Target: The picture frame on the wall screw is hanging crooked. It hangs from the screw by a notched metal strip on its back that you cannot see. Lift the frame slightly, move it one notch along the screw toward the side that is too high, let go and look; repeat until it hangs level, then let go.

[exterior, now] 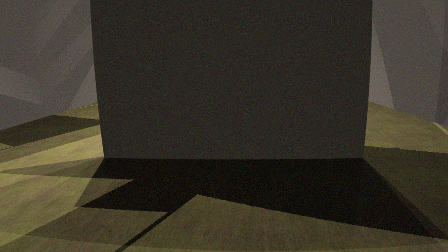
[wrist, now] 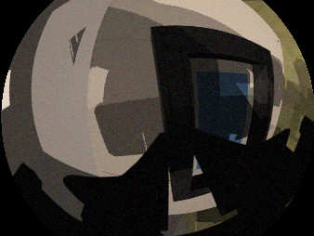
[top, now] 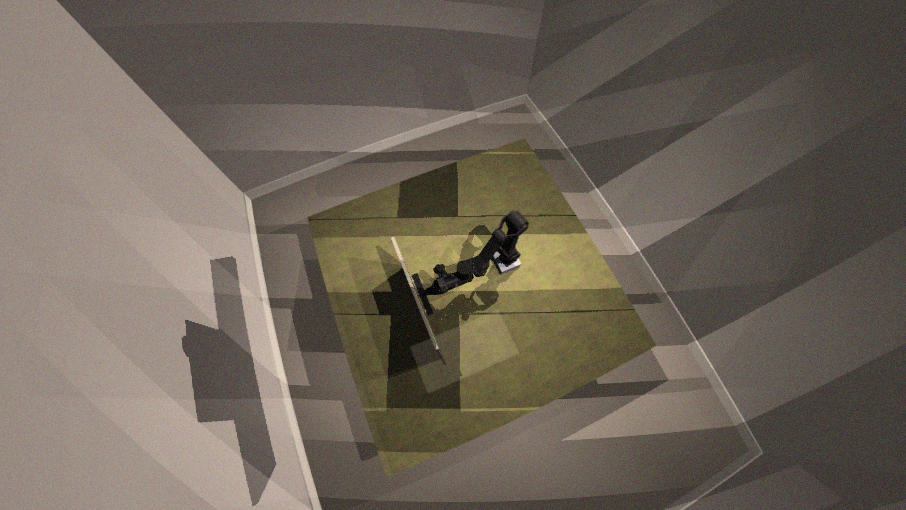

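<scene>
The dark picture frame [top: 416, 282] [wrist: 174, 84] is in front of the upright wall panel [top: 405, 269] [exterior: 232, 78]. In the wrist view it has a thick black border around a blue picture. My gripper [top: 429, 291] [wrist: 179, 136] is shut on the frame's border bar, with a finger on either side of the bar on the left of the wrist view. In the top view the frame is seen almost edge-on from above, so its tilt cannot be told. The screw and the notched strip are hidden. The exterior view shows only the panel's back, which hides frame and gripper.
The arm [top: 472, 266] reaches from its base on a white plate [top: 509, 266] toward the panel. All stands on a mottled olive surface [top: 570, 253] [exterior: 404, 128]. Hard shadows cross the surface and the room walls, and dark shadow lies at the panel's foot.
</scene>
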